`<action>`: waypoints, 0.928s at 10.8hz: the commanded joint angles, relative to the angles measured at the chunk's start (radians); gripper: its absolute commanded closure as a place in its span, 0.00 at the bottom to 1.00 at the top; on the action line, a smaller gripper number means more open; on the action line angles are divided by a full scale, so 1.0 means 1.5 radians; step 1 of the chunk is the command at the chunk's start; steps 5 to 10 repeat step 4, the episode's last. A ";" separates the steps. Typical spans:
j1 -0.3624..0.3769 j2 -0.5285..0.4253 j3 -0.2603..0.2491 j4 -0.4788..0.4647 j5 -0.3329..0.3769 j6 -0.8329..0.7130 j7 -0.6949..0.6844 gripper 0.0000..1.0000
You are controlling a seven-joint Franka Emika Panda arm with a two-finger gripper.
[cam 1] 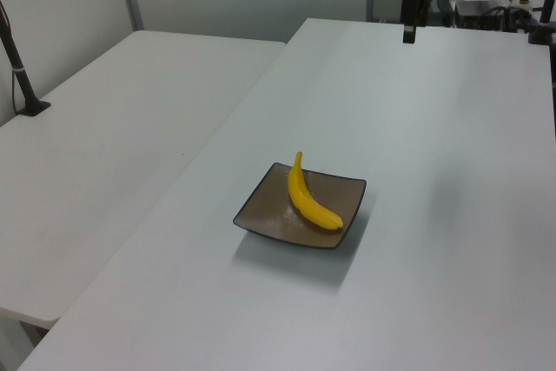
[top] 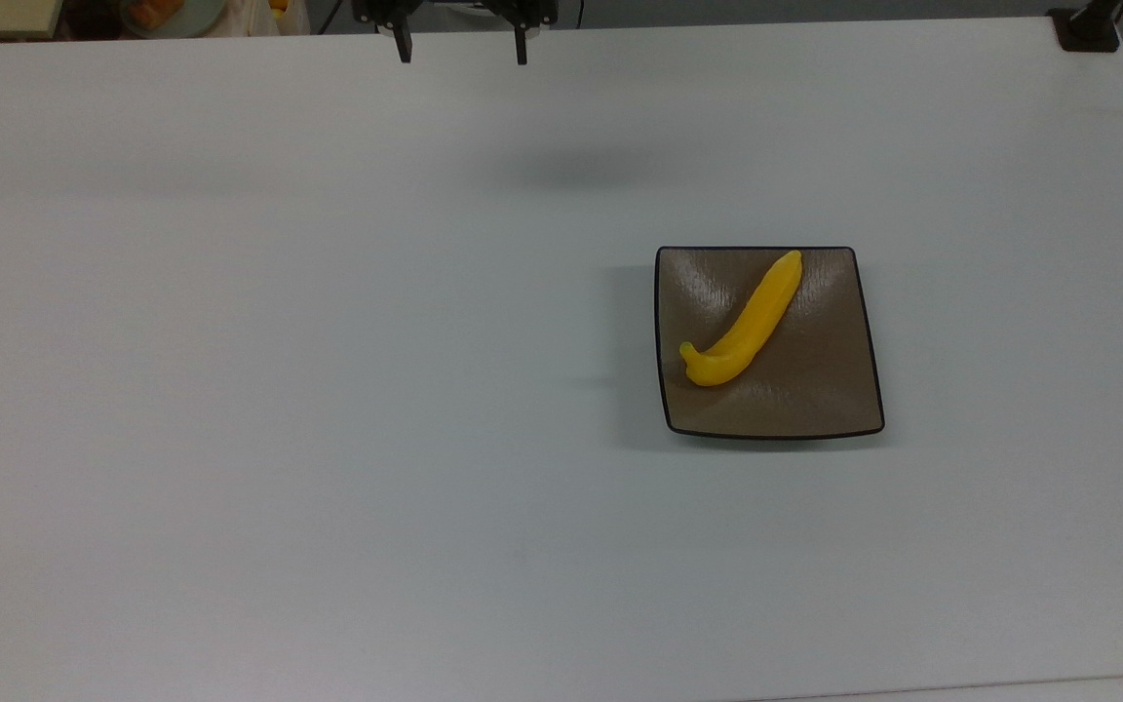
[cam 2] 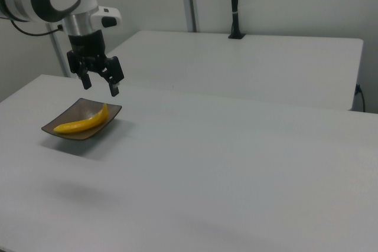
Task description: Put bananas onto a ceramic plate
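Banana lies on the ceramic plate point(top: 815, 400); gripper point(top: 462, 54), fingers apart and empty at the top view's upper edge, seemingly needs only parking.

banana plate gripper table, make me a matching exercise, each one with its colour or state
Things:
1. banana
2. ceramic plate
3. gripper
4. table

States:
A. white, bare across most of its top
B. raised, jaws open, holding nothing
C. yellow, lying at a slant inside the dish
D. brown, square, dark rim

Pairs: 1-C, 2-D, 3-B, 4-A
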 commanded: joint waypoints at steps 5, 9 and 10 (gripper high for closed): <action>-0.001 -0.018 0.000 -0.026 0.018 0.020 -0.015 0.00; -0.001 -0.018 0.000 -0.026 0.018 0.020 -0.015 0.00; -0.001 -0.018 0.000 -0.026 0.018 0.020 -0.015 0.00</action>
